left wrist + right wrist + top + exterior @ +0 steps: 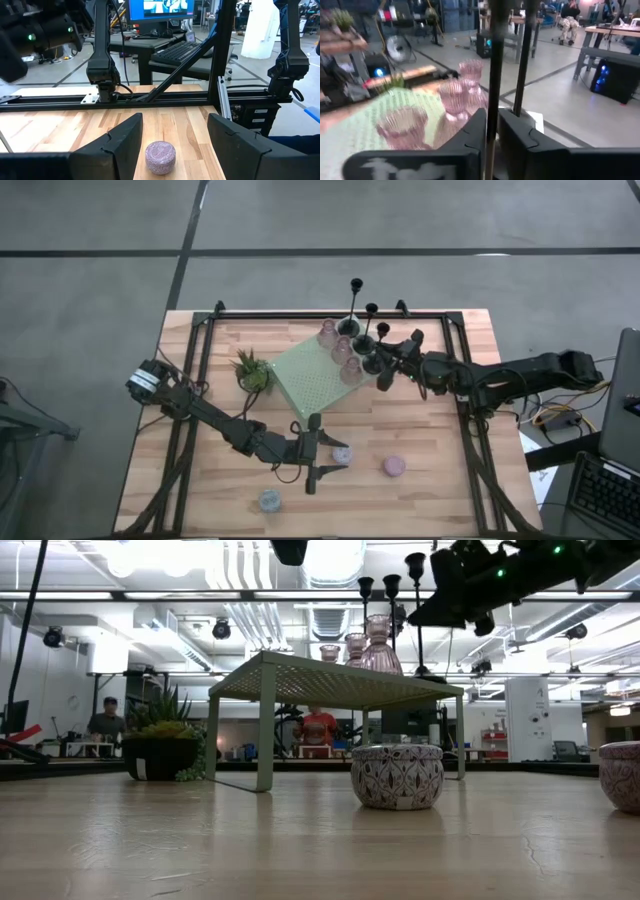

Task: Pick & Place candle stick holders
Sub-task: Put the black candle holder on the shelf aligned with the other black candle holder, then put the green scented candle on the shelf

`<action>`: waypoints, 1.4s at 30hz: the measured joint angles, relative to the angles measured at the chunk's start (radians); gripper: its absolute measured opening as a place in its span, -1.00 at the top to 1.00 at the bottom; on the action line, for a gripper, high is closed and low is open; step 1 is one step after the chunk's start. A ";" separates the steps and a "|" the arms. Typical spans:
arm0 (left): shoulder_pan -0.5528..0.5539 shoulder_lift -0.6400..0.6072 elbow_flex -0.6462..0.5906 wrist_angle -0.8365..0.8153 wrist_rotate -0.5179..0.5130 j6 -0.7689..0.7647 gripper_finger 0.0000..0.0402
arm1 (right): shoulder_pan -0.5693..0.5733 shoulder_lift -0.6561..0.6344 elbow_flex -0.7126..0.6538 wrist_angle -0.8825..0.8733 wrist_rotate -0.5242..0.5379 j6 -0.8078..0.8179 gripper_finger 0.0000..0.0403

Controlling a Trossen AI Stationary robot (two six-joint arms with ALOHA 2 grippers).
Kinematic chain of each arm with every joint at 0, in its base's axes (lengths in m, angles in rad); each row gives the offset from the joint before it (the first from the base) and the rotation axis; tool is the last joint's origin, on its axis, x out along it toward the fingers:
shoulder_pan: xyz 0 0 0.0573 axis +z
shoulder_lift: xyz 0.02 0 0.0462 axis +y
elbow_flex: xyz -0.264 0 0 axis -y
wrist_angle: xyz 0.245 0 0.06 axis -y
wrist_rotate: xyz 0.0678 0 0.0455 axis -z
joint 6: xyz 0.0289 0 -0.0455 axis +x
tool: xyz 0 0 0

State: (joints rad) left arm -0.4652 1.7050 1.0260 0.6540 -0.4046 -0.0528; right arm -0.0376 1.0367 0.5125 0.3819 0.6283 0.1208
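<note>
Three slim black stick holders and three pinkish glass cups stand on the pale green perforated stand. My right gripper is shut on the stem of the nearest black stick. A second stem shows just beyond it. My left gripper is open high over the table. Its fingers are high above a patterned lilac puck without touching it. A pink puck and a bluish puck rest on the table. My right gripper pinches the black stick's thin stem between its two fingers. The fingers come about level from the table's right side and lie across the upright stem. The stick's round base is at the stand's top; whether it is lifted clear I cannot tell.
A small spiky green potted plant stands left of the stand. The glass cups are close beside the held stick. A black frame rail runs round the table's edges. Bare wood lies between the pucks and the stand.
</note>
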 joint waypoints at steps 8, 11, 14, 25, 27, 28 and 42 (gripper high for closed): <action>0.000 0.000 0.000 -0.002 0.000 0.000 -0.14 | 0.000 -0.004 0.001 0.010 0.000 -0.015 0.38; 0.000 0.000 0.000 -0.003 0.000 0.000 -0.14 | 0.002 -0.028 0.001 0.002 0.001 -0.019 0.25; 0.000 0.000 0.000 -0.004 0.000 0.000 -0.14 | 0.002 -0.072 0.001 -0.059 0.001 -0.017 0.15; 0.000 0.000 0.000 -0.035 0.003 -0.022 -0.14 | 0.017 -0.256 0.002 -0.303 -0.141 0.101 -0.05; -0.002 0.000 0.000 -0.084 0.019 -0.039 -0.14 | 0.046 -0.274 0.002 -0.308 -0.164 0.088 -0.07; -0.002 0.000 0.000 -0.115 0.032 -0.040 -0.14 | 0.064 -0.280 0.002 -0.308 -0.166 0.084 -0.07; -0.029 -0.115 0.049 -0.652 0.324 -0.199 -0.14 | 0.494 -0.285 0.001 -0.293 -0.166 0.064 -0.07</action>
State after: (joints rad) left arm -0.4939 1.5896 1.0753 0.0025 -0.0810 -0.2516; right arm 0.4569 0.7521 0.5138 0.0893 0.4624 0.1848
